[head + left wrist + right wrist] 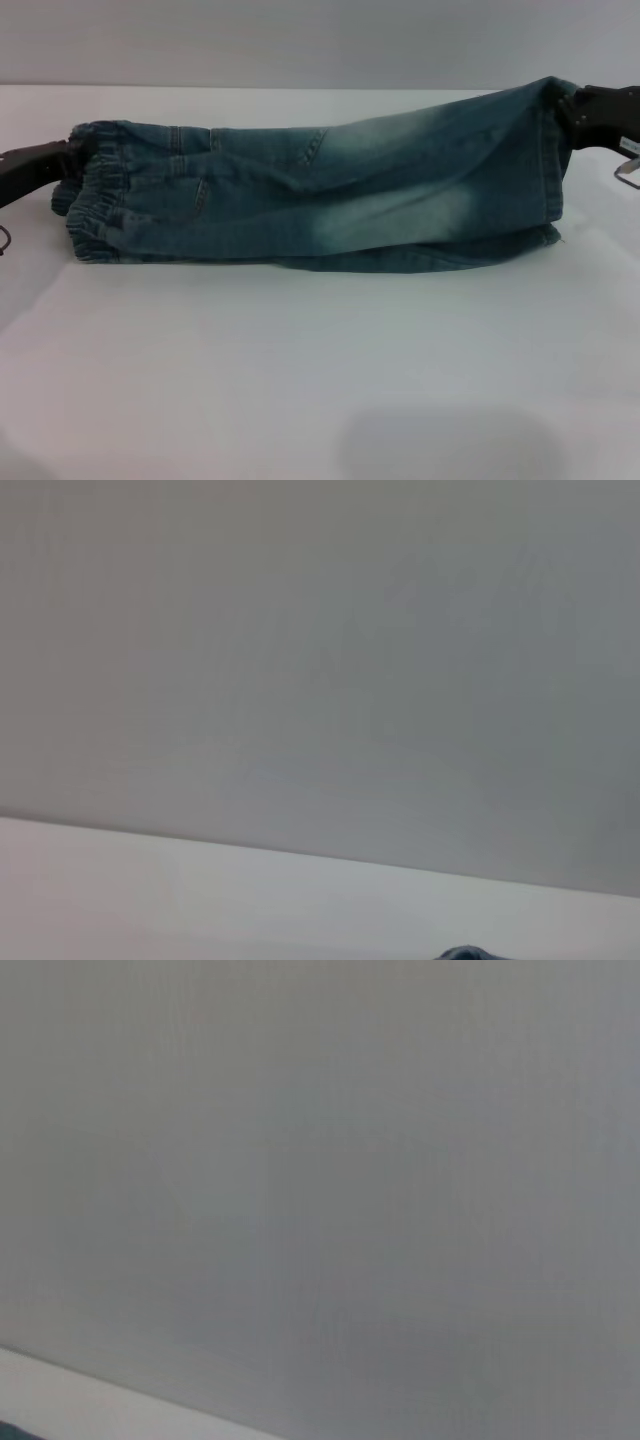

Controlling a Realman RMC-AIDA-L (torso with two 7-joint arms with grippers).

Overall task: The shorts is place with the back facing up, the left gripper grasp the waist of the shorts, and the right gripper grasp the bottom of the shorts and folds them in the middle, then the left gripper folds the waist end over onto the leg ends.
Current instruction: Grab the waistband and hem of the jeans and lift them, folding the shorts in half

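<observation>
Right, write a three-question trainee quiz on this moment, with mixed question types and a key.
1. True or false: the blue faded-wash denim shorts lie folded lengthwise on the white table.
2. Which end does the slim black left hand meet? A) puckered elastic waist end B) straight stitched leg hems C) neither
3. Fill in: the slim black right hand is at the ____ end of the shorts.

Key: 1 true; 2 A; 3 hem. The head view hides both hands' tips in the denim.
</observation>
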